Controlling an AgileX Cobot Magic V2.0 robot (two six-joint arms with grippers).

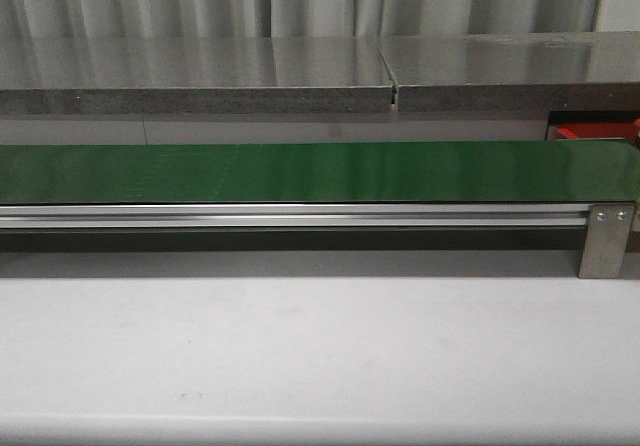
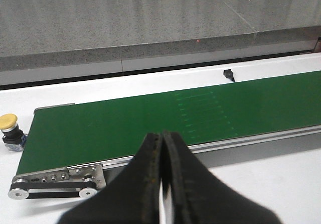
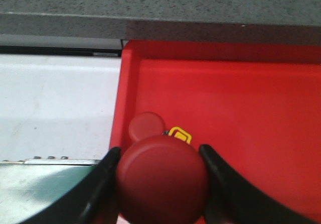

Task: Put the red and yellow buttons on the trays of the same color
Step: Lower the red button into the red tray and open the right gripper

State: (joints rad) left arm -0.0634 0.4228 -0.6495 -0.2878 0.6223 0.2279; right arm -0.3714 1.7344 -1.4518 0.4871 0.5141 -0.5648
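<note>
In the right wrist view my right gripper (image 3: 159,151) is shut on a red button (image 3: 163,184), which it holds over the near left corner of the red tray (image 3: 241,103). A second red button (image 3: 146,126) with a small yellow part (image 3: 180,134) lies in that tray, just beyond the held one. In the left wrist view my left gripper (image 2: 162,136) is shut with nothing in it, hovering above the near rail of the green belt (image 2: 150,121). A yellow button (image 2: 9,123) on a black base stands on the white table off the belt's end. No yellow tray is in view.
In the front view the green conveyor belt (image 1: 320,171) runs across the table, with its silver rail (image 1: 300,216) and an end bracket (image 1: 605,241). A corner of the red tray (image 1: 590,132) shows at the right. A grey stone ledge (image 1: 200,76) lies behind. Neither arm appears in the front view.
</note>
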